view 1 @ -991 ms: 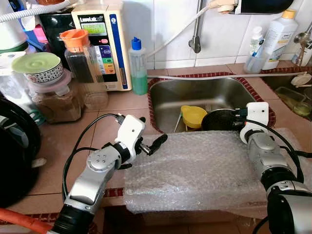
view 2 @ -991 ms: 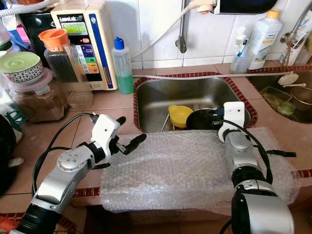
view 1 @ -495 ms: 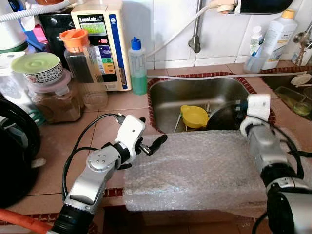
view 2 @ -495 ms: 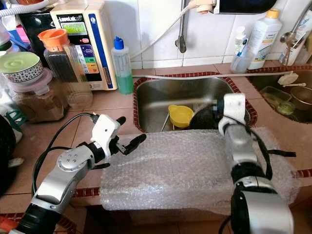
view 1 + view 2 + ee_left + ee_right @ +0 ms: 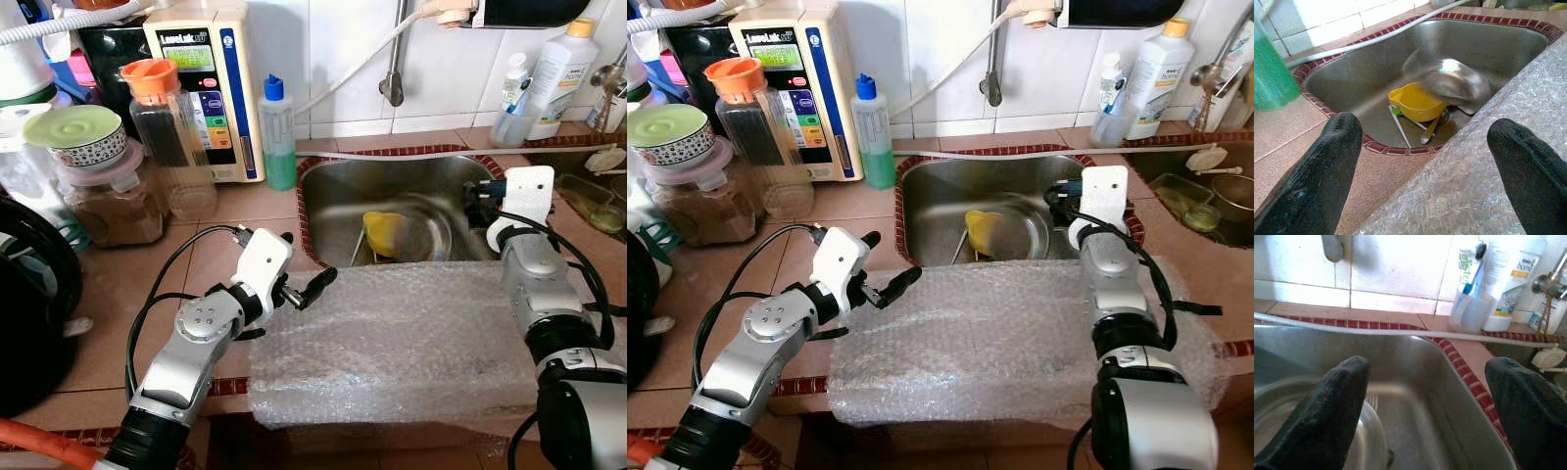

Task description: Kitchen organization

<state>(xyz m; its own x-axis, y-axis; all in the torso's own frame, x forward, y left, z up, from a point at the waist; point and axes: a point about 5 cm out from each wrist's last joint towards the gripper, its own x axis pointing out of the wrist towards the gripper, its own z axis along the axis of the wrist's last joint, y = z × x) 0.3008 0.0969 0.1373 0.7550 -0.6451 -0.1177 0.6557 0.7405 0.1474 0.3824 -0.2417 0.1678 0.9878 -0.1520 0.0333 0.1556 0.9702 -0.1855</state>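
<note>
Blurred steel pan (image 5: 416, 230) in sink (image 5: 338, 196)

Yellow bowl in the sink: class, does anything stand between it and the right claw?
Yes. A blurred metal dish lies beside the yellow bowl, between it and the open right claw above the sink.

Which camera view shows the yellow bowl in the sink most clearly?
The left wrist view: the yellow bowl sits partly covered between the open fingers. In both eye views it looks small, beside a blurred metal lid.
</note>
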